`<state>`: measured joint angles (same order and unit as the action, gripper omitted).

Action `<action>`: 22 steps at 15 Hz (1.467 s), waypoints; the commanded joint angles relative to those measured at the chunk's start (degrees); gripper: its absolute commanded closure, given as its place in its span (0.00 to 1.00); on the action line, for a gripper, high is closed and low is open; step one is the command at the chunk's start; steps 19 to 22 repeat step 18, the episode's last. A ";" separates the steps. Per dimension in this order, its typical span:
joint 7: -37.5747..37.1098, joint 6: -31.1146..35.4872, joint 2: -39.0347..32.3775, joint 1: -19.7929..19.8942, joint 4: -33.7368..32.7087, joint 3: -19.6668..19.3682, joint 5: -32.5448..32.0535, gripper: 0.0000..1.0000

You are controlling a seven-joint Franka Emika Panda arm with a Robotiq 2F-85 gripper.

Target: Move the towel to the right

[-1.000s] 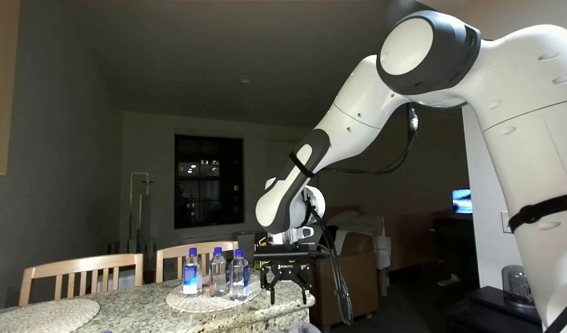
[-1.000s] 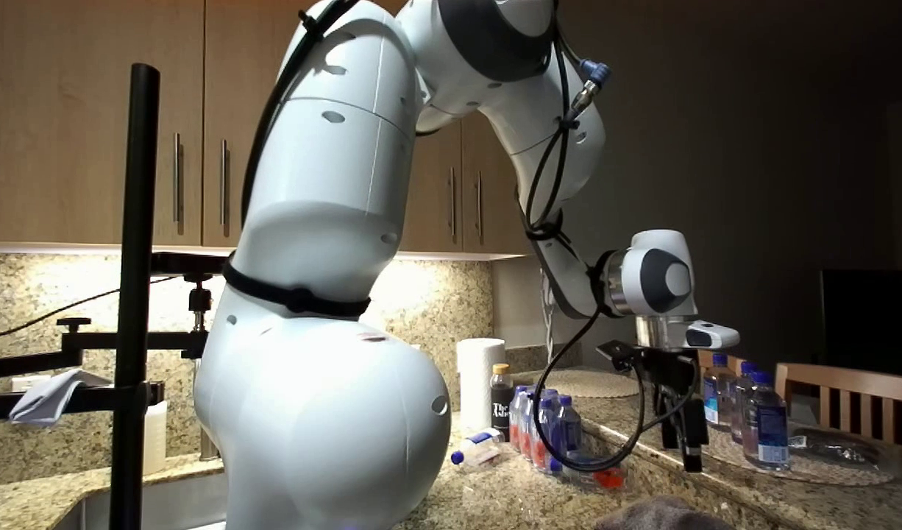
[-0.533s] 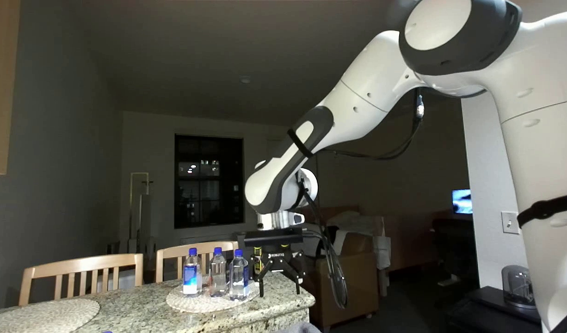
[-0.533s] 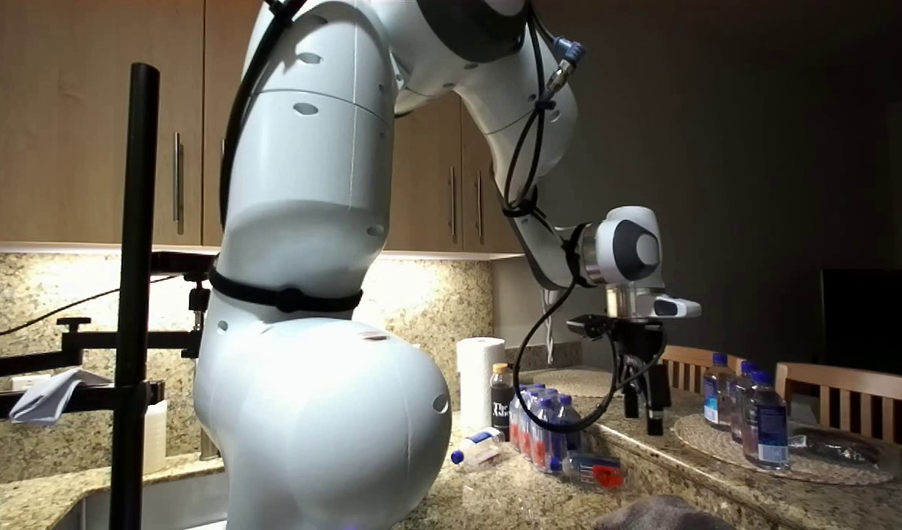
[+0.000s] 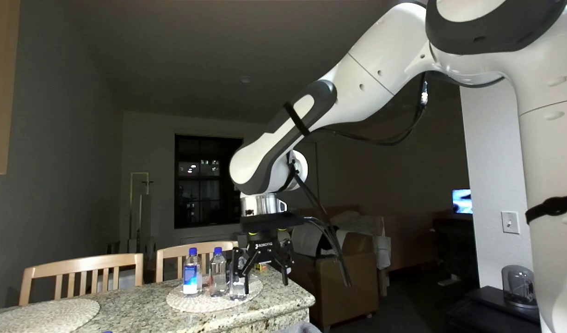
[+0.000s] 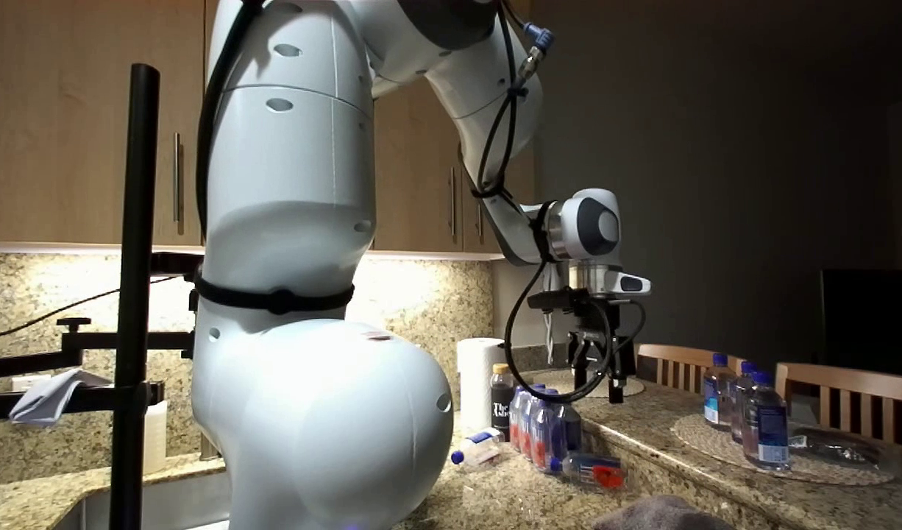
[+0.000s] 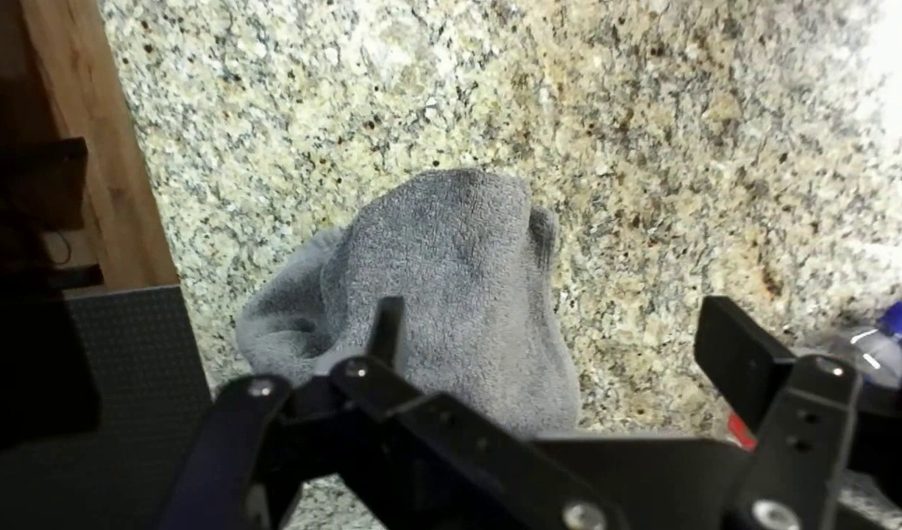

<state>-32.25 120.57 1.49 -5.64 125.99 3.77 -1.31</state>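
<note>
The towel is a plain grey, crumpled cloth lying in soft folds on the granite counter. It shows whole in the middle of the wrist view (image 7: 451, 280). Only its top shows at the bottom edge of both exterior views, as the towel (image 5: 303, 329) and the towel (image 6: 661, 515). My gripper (image 7: 552, 316) is open and empty, high above the counter. In the wrist view its left finger overlaps the towel and its right finger is over bare granite right of it. The open gripper also shows in both exterior views (image 5: 266, 286) (image 6: 599, 384).
Clear blue-capped bottles (image 6: 766, 427) stand on a woven placemat on the raised ledge (image 6: 646, 445). Several more bottles (image 6: 543, 434), two lying bottles (image 6: 591, 470) and a paper towel roll (image 6: 480, 383) are on the lower counter. A pale cloth (image 6: 54, 397) hangs on a black stand.
The arm has raised the open gripper and moved it to the left in both exterior views. The towel and the bottles have not moved.
</note>
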 commanded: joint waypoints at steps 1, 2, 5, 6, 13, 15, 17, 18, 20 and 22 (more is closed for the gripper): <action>11.33 -0.81 0.55 0.62 -0.58 0.12 2.72 0.00; 13.26 -1.62 0.35 0.76 -1.08 -0.01 3.21 0.00; 16.65 -1.13 0.21 0.88 -0.76 -0.09 1.64 0.00; 18.77 -0.25 0.03 0.95 -0.17 -0.25 3.07 0.00; 16.09 -0.25 -0.43 0.71 -0.77 0.05 1.27 0.00; 16.09 -0.25 -0.43 0.71 -0.77 0.05 1.27 0.00; 16.09 -0.25 -0.43 0.71 -0.77 0.05 1.27 0.00; 16.09 -0.25 -0.43 0.71 -0.77 0.05 1.27 0.00; 16.09 -0.25 -0.43 0.71 -0.77 0.05 1.27 0.00; 16.09 -0.25 -0.43 0.71 -0.77 0.05 1.27 0.00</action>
